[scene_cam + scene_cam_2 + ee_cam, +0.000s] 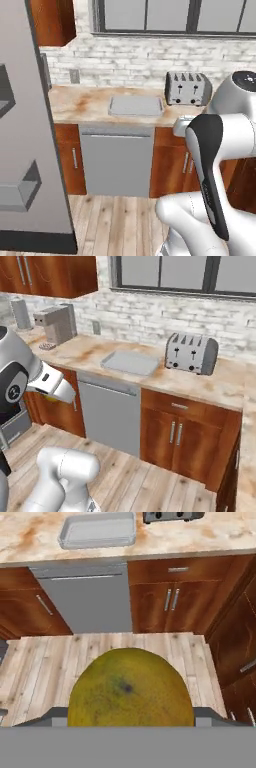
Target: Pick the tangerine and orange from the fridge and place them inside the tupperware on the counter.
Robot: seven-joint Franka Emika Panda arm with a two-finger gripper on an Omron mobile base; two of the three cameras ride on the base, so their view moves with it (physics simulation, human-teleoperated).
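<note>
I have a yellow-orange fruit [131, 688] pinched in the hand [131, 717], filling the bottom of the hand view; whether it is the tangerine or the orange I cannot tell from here. In the right base view a sliver of it [51, 398] peeks out under the white wrist, low and well to the left, against the brown cabinet front.

The relation that matters: the tupperware [98, 530] lies far ahead of the hand and a little left, on the desk [85, 102], with its long axis running left to right along the desk edge. It looks empty. The hand sits higher than the desk top, so I judge I can carry forward without the fruit meeting the grey dishwasher front [116, 160].

The toaster [188, 88] stands just right of the tupperware, apart from it. The fridge door [25, 130] looms near on the left. Above the tupperware the room is open.
</note>
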